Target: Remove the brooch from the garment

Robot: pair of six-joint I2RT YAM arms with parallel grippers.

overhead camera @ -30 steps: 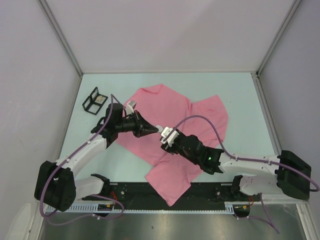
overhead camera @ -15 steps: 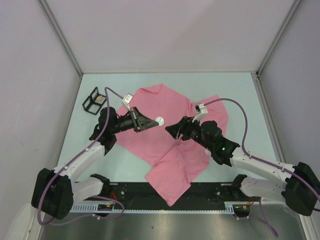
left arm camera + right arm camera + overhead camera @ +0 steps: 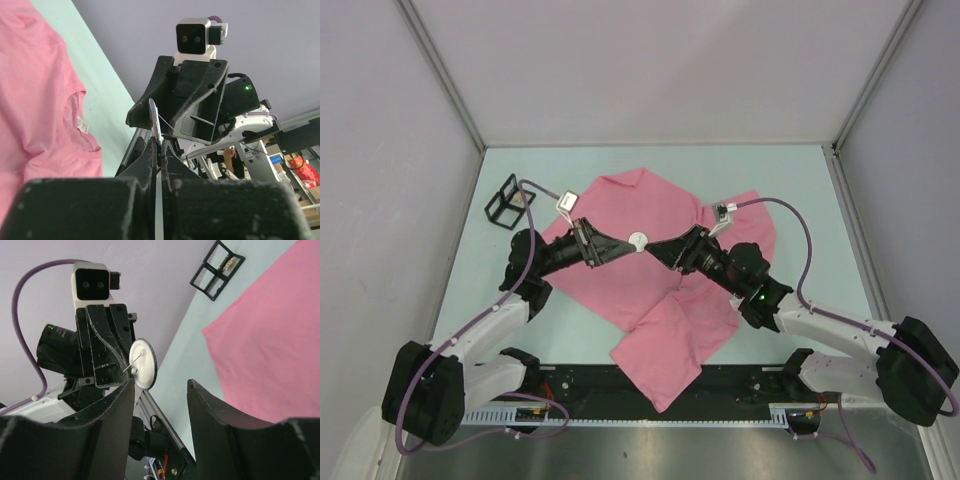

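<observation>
Since the small round white brooch [image 3: 143, 363] hangs in the air with its thin pin bare and no cloth on it, it appears free of the garment. The left gripper [image 3: 618, 247] has its fingers pressed together on the disc's edge and holds it up between the two arms, probably to keep the pin clear of the fabric. The right gripper [image 3: 161, 385] faces it just beside, fingers apart and empty, seemingly posed to receive the brooch or steady it. Below lies the large pink short-sleeved T-shirt [image 3: 650, 205], rumpled on the pale green table [image 3: 800, 180]. A small black wire stand [image 3: 508, 203] sits well apart at the left, possibly where the brooch will go.
</observation>
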